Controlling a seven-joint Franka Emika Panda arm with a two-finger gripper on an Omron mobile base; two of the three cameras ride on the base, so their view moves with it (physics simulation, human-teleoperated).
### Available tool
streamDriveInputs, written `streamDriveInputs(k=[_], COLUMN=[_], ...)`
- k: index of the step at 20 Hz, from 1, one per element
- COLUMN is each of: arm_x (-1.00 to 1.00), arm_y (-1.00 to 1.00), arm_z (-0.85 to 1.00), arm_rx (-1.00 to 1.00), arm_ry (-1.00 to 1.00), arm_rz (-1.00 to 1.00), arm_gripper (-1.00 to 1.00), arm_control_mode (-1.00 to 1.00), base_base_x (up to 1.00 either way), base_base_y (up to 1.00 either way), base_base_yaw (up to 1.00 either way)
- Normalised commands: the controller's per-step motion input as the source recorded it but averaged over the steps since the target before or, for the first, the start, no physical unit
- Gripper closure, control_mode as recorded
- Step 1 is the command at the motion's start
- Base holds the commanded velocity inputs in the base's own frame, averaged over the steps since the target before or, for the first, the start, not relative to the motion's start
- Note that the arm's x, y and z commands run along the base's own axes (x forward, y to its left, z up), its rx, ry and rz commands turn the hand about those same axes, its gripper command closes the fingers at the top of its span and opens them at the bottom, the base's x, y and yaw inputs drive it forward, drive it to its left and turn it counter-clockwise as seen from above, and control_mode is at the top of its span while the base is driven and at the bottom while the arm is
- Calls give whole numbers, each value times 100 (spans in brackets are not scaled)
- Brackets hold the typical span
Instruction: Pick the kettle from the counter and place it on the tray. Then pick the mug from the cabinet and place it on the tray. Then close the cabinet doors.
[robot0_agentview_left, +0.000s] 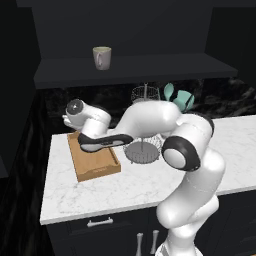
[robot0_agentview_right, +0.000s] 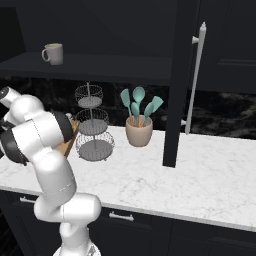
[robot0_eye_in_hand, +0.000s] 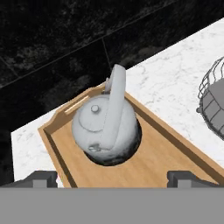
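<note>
One kettle (robot0_eye_in_hand: 106, 129) on tray (robot0_eye_in_hand: 175, 151), beyond spread hand (robot0_eye_in_hand: 113, 178) fingers, unheld.

Kitchen, marble counter (robot0_agentview_left: 150, 182), dark cabinet (robot0_agentview_left: 125, 70)

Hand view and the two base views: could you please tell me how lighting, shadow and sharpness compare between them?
Hand view: crisp, evenly lit; the kettle's lower body is dark against the tray. Left base view: the counter is bright, the cabinet nearly black, yet the mug stands out. Right base view: the door merges into the dark, only its handle catching light; no glare or blur anywhere.
</note>
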Motion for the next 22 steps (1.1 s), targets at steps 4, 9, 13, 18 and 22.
streamDriveInputs(k=[4, 9, 13, 18, 22], arm_x=[-53, -55, -38, -47, -40], arm_y=[-26, -34, -29, -20, -8], arm_z=[23, 30, 40, 54, 72], arm_rx=[5, 0, -2, -1, -4], arm_ry=[-1, -5, 0, -1, 0], arm_rz=[1, 24, 32, 29, 7], arm_gripper=[-100, -100, -100, -100, -100], arm_control_mode=[-100, -100, -100, -100, -100], base_base_x=[0, 0, 0, 0, 0], base_base_y=[0, 0, 0, 0, 0], base_base_yaw=[0, 0, 0, 0, 0])
